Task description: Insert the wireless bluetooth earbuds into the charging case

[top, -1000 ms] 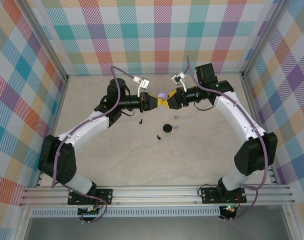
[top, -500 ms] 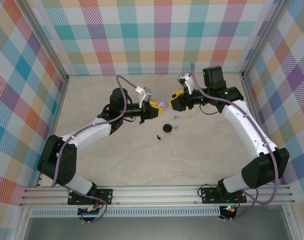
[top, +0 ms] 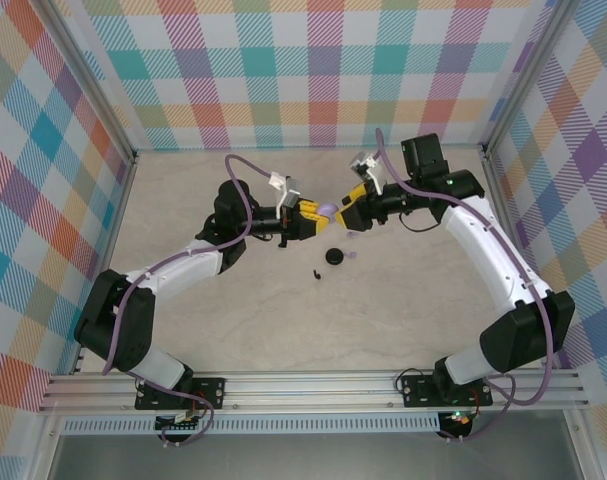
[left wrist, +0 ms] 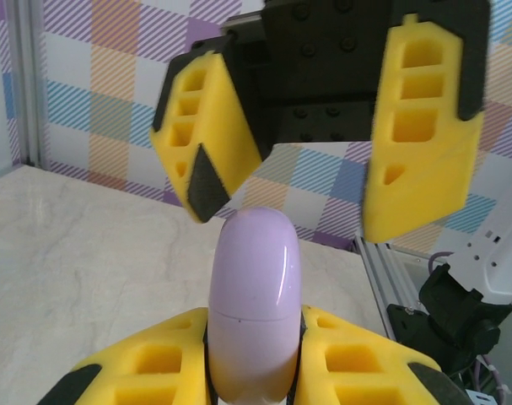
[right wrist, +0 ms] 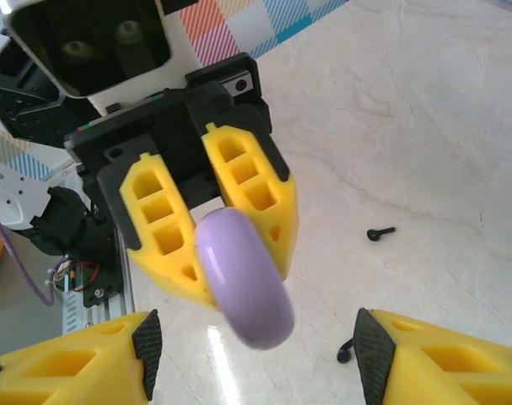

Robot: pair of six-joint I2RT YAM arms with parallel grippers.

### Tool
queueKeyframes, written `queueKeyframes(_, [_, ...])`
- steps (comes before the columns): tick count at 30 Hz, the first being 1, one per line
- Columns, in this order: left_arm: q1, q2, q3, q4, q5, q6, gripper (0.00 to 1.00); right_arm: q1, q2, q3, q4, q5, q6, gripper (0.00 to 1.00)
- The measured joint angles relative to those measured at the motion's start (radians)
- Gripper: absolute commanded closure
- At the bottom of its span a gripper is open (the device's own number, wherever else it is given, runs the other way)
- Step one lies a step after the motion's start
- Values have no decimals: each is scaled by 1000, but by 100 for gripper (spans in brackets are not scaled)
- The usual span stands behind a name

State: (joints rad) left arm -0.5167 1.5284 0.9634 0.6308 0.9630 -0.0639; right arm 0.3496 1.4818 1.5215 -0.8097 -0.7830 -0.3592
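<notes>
The marbled tabletop (top: 233, 330) lies beneath the left arm (top: 173, 265) and the right arm (top: 483, 240), which meet in the air over its far middle. The left fingers (left wrist: 357, 363) are clamped on a lilac case (left wrist: 254, 295), held off the surface with its rounded end free. The right fingers (left wrist: 420, 126) stand spread to either side of that end, gripping nothing. On the tabletop below, a black round case (top: 333, 257) sits between a black earbud (top: 317, 272) and a lilac earbud (top: 351, 255).
</notes>
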Motion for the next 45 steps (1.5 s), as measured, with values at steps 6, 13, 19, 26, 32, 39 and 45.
queueKeyframes(6, [-16,-6,0,-2,16,0,91,9,27,13,-12,1,-2,36])
queueKeyframes(13, [-19,-8,3,-3,16,0,92,18,29,14,-22,21,-1,37])
queueKeyframes(19, [-19,-10,3,-25,4,2,92,24,27,14,-11,58,8,38])
queueKeyframes(26, [-18,-15,3,-50,-6,10,92,24,13,14,16,102,33,38])
queueKeyframes(32, [-19,-21,3,-75,5,18,92,23,9,14,49,148,54,38])
queueKeyframes(39, [-19,-34,3,-78,12,27,93,24,7,14,60,174,66,38])
queueKeyframes(45, [-19,-34,3,-76,5,28,93,23,-8,8,68,177,90,37])
